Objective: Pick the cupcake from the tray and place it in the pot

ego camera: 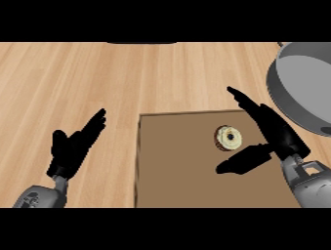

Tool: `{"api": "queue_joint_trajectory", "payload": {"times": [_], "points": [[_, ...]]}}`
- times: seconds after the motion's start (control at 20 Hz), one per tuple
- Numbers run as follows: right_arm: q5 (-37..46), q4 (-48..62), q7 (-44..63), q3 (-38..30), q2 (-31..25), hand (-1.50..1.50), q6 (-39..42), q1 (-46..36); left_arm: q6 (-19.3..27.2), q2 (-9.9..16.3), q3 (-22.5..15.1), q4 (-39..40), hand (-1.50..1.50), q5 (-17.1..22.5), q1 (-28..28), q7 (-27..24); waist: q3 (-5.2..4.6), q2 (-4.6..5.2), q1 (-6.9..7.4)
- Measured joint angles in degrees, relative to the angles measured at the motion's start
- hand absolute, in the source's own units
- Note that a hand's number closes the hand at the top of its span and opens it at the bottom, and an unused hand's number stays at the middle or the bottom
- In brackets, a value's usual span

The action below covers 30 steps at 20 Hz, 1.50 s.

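Matt grey metal pot (298, 93), wood-grain counter (60, 83)

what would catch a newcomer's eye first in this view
The right hand stands out first, open over the brown tray, its thumb and fingers either side of the small cupcake without closing on it. Next comes the big grey pot at the upper right. The left hand rests open at the lower left.

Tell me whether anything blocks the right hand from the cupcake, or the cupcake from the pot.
Nothing visible does. The right hand is open beside the cupcake on the tray, with only bare tray between them. Toward the pot lies only that hand itself.
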Motion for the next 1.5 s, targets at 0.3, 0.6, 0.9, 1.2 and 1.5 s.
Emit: {"api": "queue_joint_trajectory", "payload": {"times": [0.3,0.6,0.9,1.2,1.5], "points": [[4.7,3.78,-5.94,-2.5,1.67,-1.5,2.41,2.93,-1.1,-1.79,1.47,0.71,0.0,-2.13,0.3,-0.66,0.05,-0.1,-0.28],[5.74,7.46,-15.15,-7.21,2.31,-1.5,4.62,6.68,-2.65,-2.27,3.57,0.01,0.0,-3.06,0.45,0.31,0.0,-0.09,-0.36],[0.94,10.77,-22.28,-10.88,5.0,-1.5,7.77,7.85,-4.01,-2.69,4.91,1.28,0.0,-3.54,-0.09,-0.43,0.03,-0.07,-0.39],[-2.43,14.45,-27.27,-12.95,9.33,-1.5,8.96,9.02,-3.83,-4.06,5.15,1.79,0.0,-5.24,-0.31,-0.7,0.09,-0.14,-0.34],[-3.09,22.58,-31.35,-14.83,12.83,-1.5,9.83,6.95,-4.31,-5.13,5.53,-0.23,0.0,-6.29,1.29,-0.17,-0.02,-0.13,-0.22]]}}
